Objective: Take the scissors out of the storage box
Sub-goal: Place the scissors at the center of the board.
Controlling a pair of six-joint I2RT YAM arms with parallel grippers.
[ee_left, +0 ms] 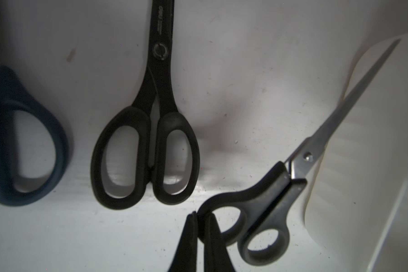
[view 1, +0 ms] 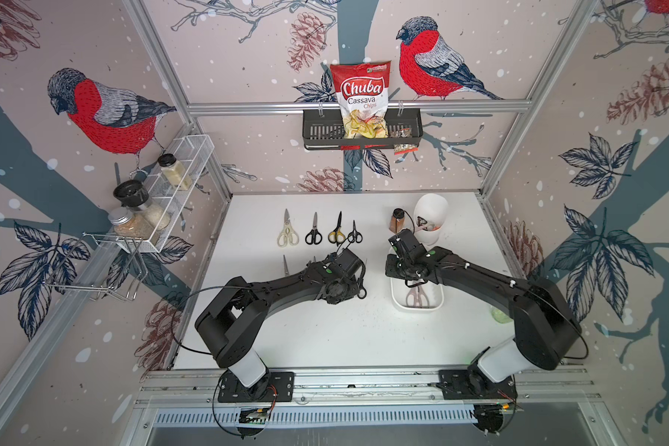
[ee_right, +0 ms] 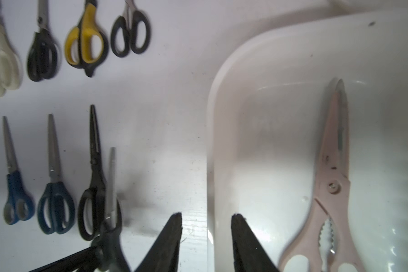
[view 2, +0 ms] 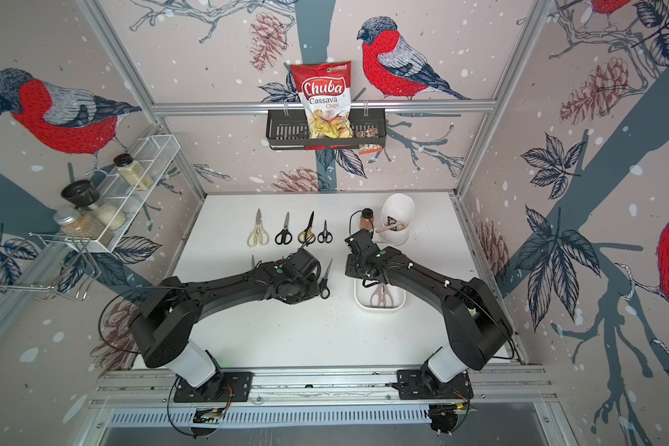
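The storage box (view 1: pixel 398 306) is a shallow white tray on the right of the table. One pinkish-beige pair of scissors (ee_right: pixel 332 183) lies inside it, seen also in a top view (view 1: pixel 416 297). My right gripper (ee_right: pixel 206 215) stands open above the box's left wall (ee_right: pixel 213 146), holding nothing. My left gripper (ee_left: pixel 201 217) is shut on a handle loop of a black-handled, steel-bladed pair (ee_left: pixel 271 207), which sits between the box and the laid-out pairs (view 2: pixel 325 280). Several other pairs lie in two rows on the table (ee_right: pixel 87 40).
A tall white cup (view 1: pixel 431 216) and a brown spice jar (view 1: pixel 397 220) stand just behind the box. A black wall basket (view 1: pixel 362 133) holds a chips bag. A white wire rack (view 1: pixel 170 189) with jars hangs at the left. The left arm covers part of the nearer row of scissors.
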